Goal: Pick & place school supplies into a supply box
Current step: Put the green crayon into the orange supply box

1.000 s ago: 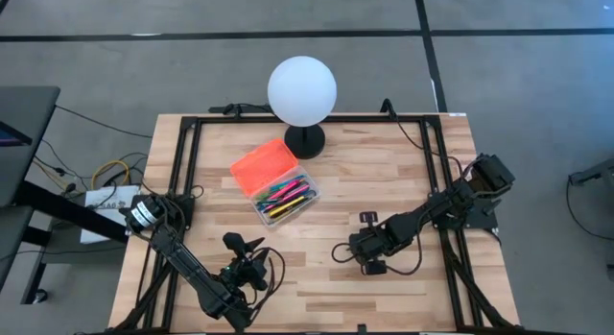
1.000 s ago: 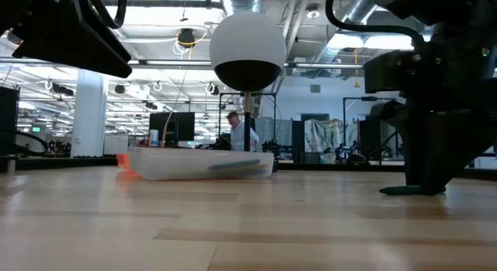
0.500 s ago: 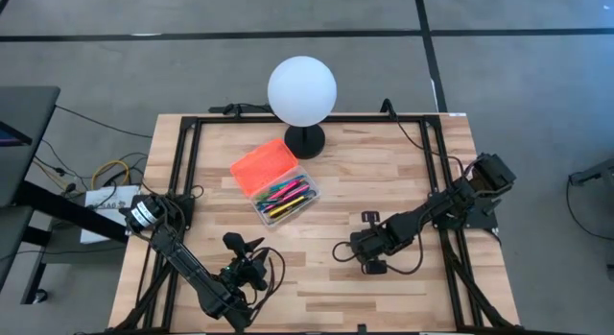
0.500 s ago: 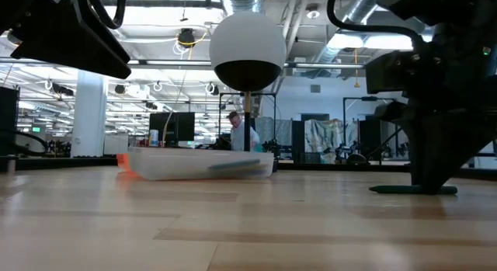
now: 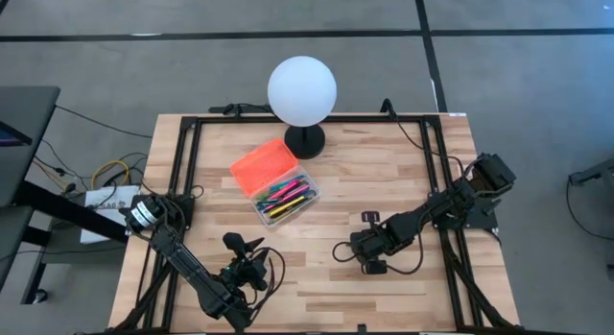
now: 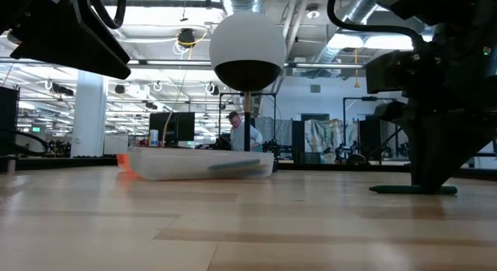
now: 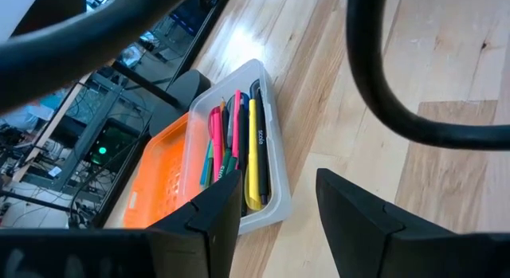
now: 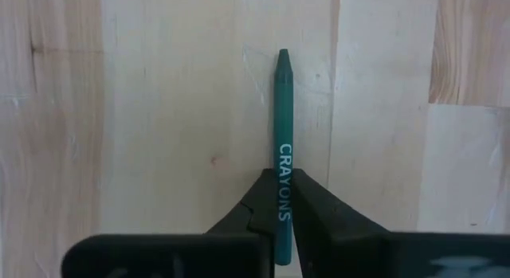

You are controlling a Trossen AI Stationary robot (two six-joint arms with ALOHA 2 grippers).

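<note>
Since the earlier frame, the right end effector point(image 8: 278, 200) has closed and now clamps a green crayon point(image 8: 282, 127) lying flat on the bench point(image 5: 384, 172), well apart from the supply box point(image 5: 275, 181). Its fingers pinch the crayon near the rear end, so a slow, level lift would likely stop it pivoting. The box sits open beside the globe lamp point(image 5: 302, 95), pens already inside. The left end effector point(image 7: 275, 210) waits with fingers apart at the near bench edge.

Grey floor point(image 5: 499, 76) outside; open hall with ceiling lights point(image 6: 345, 39) behind.
</note>
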